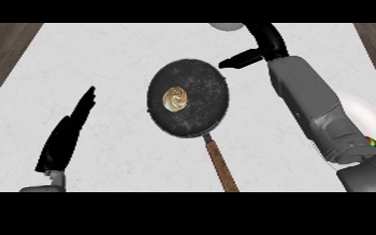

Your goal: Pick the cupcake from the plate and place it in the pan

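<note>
- The cupcake [176,98] is seen already inside the pan [209,79], down-left of the right hand [242,58], which is spread, nothing pinched.
- The left hand [66,132] is held flat, farther off.

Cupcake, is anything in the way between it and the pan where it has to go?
No, nothing is in the way. The cupcake already sits inside the pan, near its middle. The right hand is outside the pan's upper right rim.

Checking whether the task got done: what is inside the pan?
A cupcake sits inside the pan, near its middle, its swirled top showing. The pan floor under the cupcake is covered by it.
</note>
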`<state>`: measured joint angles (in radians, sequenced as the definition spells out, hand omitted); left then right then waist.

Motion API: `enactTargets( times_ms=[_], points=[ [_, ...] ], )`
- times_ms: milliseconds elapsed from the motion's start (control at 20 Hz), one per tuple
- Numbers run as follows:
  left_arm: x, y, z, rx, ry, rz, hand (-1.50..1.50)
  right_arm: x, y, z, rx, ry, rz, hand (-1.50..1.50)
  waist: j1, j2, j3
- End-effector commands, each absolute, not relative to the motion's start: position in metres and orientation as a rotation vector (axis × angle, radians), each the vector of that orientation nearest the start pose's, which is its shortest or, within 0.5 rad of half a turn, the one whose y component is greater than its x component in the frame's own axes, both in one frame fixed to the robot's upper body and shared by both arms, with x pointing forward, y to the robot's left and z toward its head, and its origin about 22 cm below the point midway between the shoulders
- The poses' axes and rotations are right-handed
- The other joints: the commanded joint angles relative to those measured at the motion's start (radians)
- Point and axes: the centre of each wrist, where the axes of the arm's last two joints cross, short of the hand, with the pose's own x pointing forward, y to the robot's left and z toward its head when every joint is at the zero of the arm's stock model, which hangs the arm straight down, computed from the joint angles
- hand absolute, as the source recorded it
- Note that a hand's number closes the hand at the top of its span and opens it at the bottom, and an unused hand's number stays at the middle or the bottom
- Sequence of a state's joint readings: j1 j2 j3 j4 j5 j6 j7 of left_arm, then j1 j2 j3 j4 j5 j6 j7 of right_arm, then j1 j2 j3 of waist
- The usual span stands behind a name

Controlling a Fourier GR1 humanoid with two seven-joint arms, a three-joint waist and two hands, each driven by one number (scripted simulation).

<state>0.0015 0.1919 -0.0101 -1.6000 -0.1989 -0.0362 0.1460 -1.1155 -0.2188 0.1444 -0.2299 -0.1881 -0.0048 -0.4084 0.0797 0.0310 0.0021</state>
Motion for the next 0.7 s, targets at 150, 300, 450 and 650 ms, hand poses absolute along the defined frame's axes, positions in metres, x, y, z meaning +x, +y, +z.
enactTargets(
  times_ms=[150,300,450,650],
  points=[
    [0.237,0.268,0.018,0.297,-1.428,-0.304,0.0,0.447,-0.286,0.078,-0.073,-1.716,0.422,-1.5,-0.006,0.001,0.001],
    [0.235,0.27,0.015,0.289,-1.446,-0.312,0.0,0.443,-0.309,0.081,-0.068,-1.726,0.396,-1.5,0.004,0.006,0.001],
    [0.237,0.26,0.013,0.265,-1.432,-0.317,0.0,0.437,-0.328,0.078,-0.089,-1.73,0.429,-1.5,0.01,0.011,0.003],
    [0.248,0.259,0.012,0.275,-1.45,-0.316,0.0,0.442,-0.338,0.1,-0.064,-1.736,0.431,-1.5,0.018,0.018,0.003]
  ],
)
